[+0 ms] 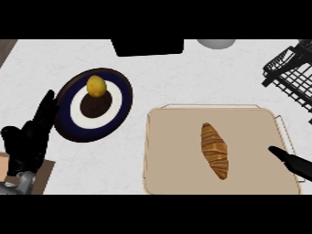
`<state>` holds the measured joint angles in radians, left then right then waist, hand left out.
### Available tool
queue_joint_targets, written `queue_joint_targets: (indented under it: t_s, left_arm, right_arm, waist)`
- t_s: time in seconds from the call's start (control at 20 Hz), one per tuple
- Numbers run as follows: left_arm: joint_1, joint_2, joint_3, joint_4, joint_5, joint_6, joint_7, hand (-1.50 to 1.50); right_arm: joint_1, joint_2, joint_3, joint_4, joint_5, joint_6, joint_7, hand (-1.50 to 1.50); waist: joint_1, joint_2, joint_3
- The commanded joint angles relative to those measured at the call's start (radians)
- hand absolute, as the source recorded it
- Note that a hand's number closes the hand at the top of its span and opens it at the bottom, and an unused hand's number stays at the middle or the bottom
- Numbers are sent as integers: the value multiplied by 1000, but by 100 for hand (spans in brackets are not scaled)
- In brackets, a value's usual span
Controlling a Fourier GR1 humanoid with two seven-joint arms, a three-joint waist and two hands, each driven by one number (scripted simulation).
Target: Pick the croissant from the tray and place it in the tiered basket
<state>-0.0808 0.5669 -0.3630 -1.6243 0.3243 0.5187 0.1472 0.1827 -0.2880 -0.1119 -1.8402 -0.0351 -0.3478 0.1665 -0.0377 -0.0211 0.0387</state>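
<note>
While the croissant (pixel 214 150) lies lengthwise on the tray (pixel 172 151), long axis near-vertical in view, the right hand (pixel 300 166) approaches, apparently empty, fingers extended.

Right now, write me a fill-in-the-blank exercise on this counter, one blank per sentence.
1. The croissant lies on the ____.
2. The yellow fruit sits on a dark blue and white ____.
3. The black wire tiered basket stands at the view's upper ____.
4. The left hand rests open beside the ____.

Missing words: tray; plate; right; plate
</note>
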Motion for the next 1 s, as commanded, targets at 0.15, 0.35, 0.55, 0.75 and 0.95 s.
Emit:
queue_joint_targets:
  t_s: [0.15, 0.35, 0.55, 0.75, 0.95]
  left_arm:
    - [104, -71, -67, 41, 0, 25, -16, 0]
    - [100, -71, -105, 30, -16, 43, -14, 0]
    - [97, -65, -108, 26, 1, 52, -5, 0]
    - [62, -73, -108, 55, 2, 51, -2, 0]
    - [113, -62, -125, 23, -4, 47, -26, 0]
  right_arm:
    - [138, -214, 132, -135, 183, 134, 254, -150]
    - [125, -315, 157, -217, 289, 173, 450, -150]
    - [92, -312, 198, -322, 389, 160, 649, -150]
    - [30, -297, 293, -345, 497, 187, 781, -150]
    - [-2, -272, 379, -363, 609, 210, 905, -150]
  waist:
    - [27, 22, -54]
    - [38, 28, -56]
    - [40, 27, -50]
    - [46, 34, -48]
    - [59, 28, -47]
